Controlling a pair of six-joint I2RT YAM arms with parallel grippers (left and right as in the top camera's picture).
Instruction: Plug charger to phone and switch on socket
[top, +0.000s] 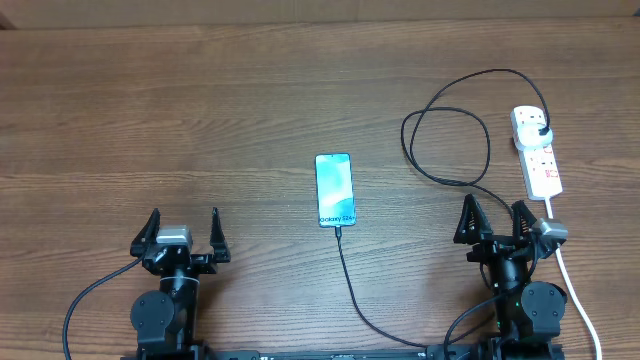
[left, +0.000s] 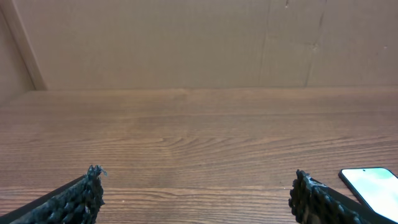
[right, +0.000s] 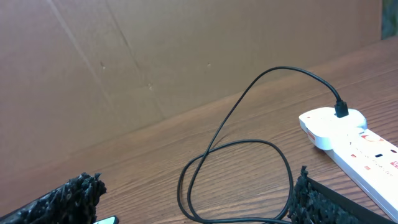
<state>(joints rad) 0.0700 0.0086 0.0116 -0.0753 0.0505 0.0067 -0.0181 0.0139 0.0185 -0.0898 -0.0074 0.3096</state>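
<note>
The phone (top: 335, 189) lies flat mid-table, cyan screen up with dark "Galaxy" text; its corner shows in the left wrist view (left: 373, 186). The black charger cable (top: 352, 290) runs from the phone's near end toward the front edge, and loops (top: 445, 140) up to a white charger plug seated in the white socket strip (top: 538, 155) at far right. The cable loop (right: 236, 168) and the strip (right: 348, 134) show in the right wrist view. My left gripper (top: 182, 232) is open and empty at front left. My right gripper (top: 497, 222) is open and empty, just near of the strip.
The strip's thick white cord (top: 575, 290) runs down past the right arm to the front edge. A brown cardboard wall (left: 199, 43) stands behind the wooden table (top: 200, 120).
</note>
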